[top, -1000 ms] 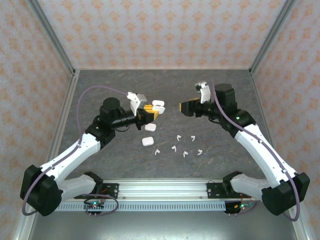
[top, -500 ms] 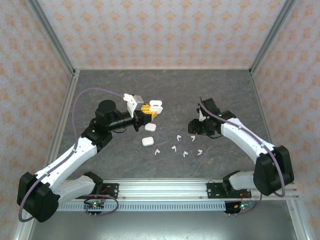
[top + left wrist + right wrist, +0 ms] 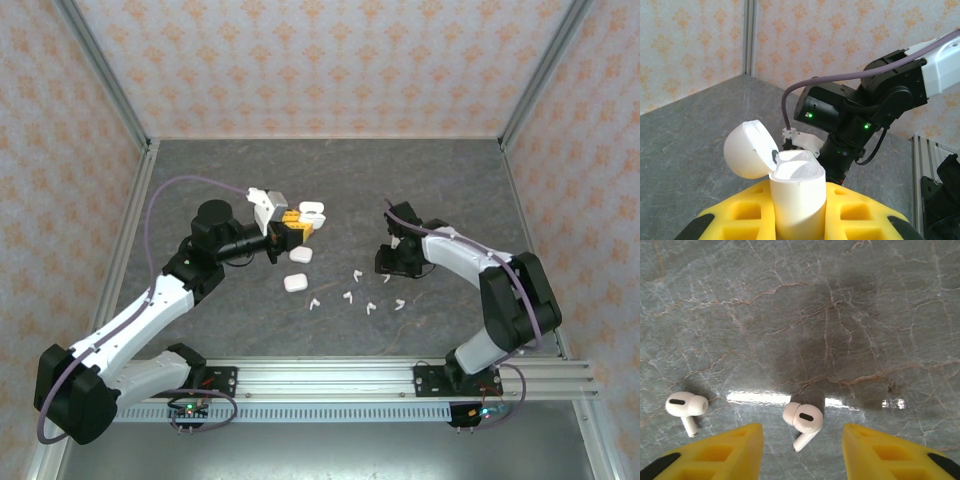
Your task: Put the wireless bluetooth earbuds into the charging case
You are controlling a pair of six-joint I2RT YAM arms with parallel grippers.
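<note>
Earbuds (image 3: 348,296): white and stemmed, scattered loose on the counter between the two arms, nearer the right one. None seen in a case.
Counter (image 3: 330,170): grey with marble-like veins, patterned walls on three sides.
Left arm (image 3: 150,300): reaches inward from the near left corner, wrist raised over the middle of the counter.
Right arm (image 3: 470,262): sharply bent, wrist turned down over the right edge of the scatter. From the left wrist, its black wrist section with green lights lit stands behind the open case.
Left claw (image 3: 293,226): yellow pads pressed against the lower body of the open case, holding it upright and clear of the counter.
Right claw (image 3: 802,429): yellow fingers spread and pointing down, one on either side of a single earbud. A gap shows on both sides, with no contact.
Open case (image 3: 797,192): white, with the lid hinged back to one side and the cavity facing up. Contents cannot be made out.
Spare cases (image 3: 299,256): two, white and rounded, lying on the counter just nearer than the left claw and left of the scatter.
Straddled earbud (image 3: 802,419): lies on its side, stem angled toward the claw.
Neighbour earbud (image 3: 686,407): on the counter outside the claw's span, beside one finger and apart from it.
</note>
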